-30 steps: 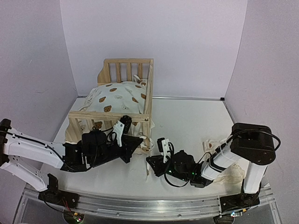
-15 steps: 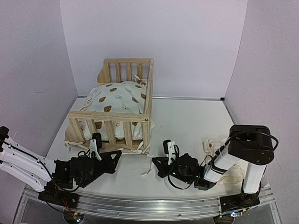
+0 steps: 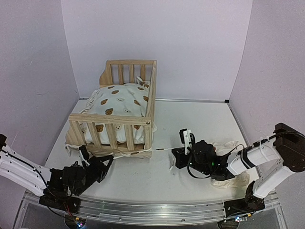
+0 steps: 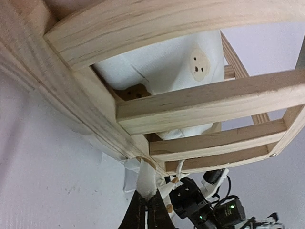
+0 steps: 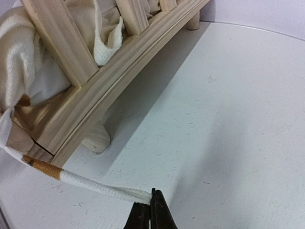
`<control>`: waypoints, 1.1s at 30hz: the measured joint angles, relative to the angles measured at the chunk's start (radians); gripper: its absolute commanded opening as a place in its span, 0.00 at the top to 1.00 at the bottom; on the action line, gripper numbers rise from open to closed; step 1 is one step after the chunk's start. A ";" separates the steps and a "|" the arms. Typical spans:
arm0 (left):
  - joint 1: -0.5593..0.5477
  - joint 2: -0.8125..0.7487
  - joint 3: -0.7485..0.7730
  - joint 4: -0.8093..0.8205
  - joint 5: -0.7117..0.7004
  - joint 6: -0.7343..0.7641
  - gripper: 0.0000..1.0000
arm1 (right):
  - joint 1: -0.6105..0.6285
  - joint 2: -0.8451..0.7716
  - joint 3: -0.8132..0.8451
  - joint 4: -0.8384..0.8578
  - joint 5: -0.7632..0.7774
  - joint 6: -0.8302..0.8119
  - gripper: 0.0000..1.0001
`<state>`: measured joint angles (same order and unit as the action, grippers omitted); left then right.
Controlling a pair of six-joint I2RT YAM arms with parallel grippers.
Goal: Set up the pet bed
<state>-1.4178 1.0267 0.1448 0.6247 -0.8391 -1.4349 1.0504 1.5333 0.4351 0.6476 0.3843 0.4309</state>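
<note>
Matt, seemingly unvarnished wooden pet bed (image 3: 112, 119).

White arms (image 3: 20, 168), black wrists (image 3: 206, 160) and jaws

The pet bed (image 3: 112, 119) is a light pine frame, crib-like, with slatted rails at its far end, its near end and the side toward the right hand (image 3: 176, 153) (the opposite side looks open). It stands upright on short round feet (image 5: 95, 138) on the white tabletop (image 3: 200, 119). Its near rail is just beyond the left hand (image 3: 107, 160), and its near corner is a little apart from the right hand.
</note>
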 measured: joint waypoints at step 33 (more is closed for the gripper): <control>-0.192 0.207 0.742 -0.818 0.209 0.650 0.12 | -0.488 -0.344 0.406 -1.050 -0.440 -0.122 0.02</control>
<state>-1.6096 1.2335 0.8871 -0.1928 -0.6296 -0.7845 0.5621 1.1889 0.8413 -0.4026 -0.0559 0.3084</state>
